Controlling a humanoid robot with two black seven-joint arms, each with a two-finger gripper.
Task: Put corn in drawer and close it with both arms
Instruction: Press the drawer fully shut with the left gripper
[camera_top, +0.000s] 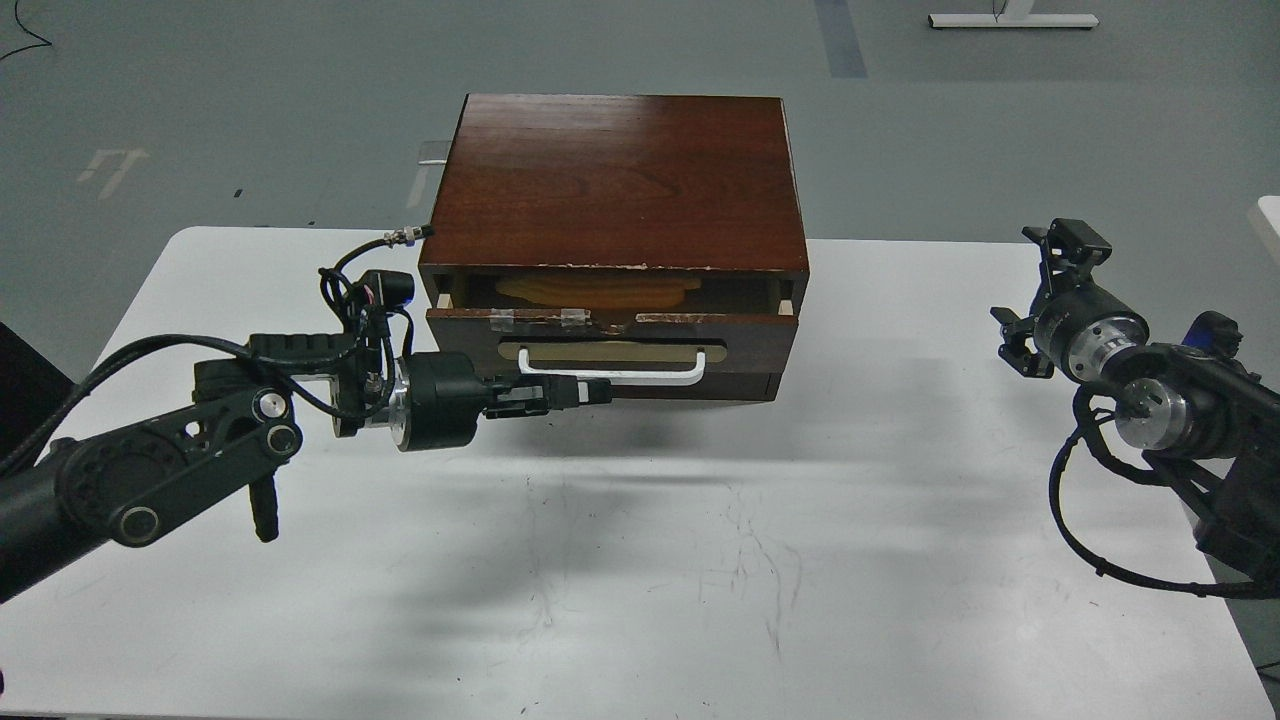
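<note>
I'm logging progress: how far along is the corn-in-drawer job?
Done: the yellow corn cob lies inside the dark brown wooden drawer. In hand: the left gripper is at the white bar handle, with the drawer slightly open. Left: shutting it fully; the right gripper hangs clear.

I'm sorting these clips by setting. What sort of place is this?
Probably a robotics lab or test hall, not a home: a small wooden cabinet sits alone on a plain white table, the grey floor has painted markings, and cabled black robot arms reach in.
</note>
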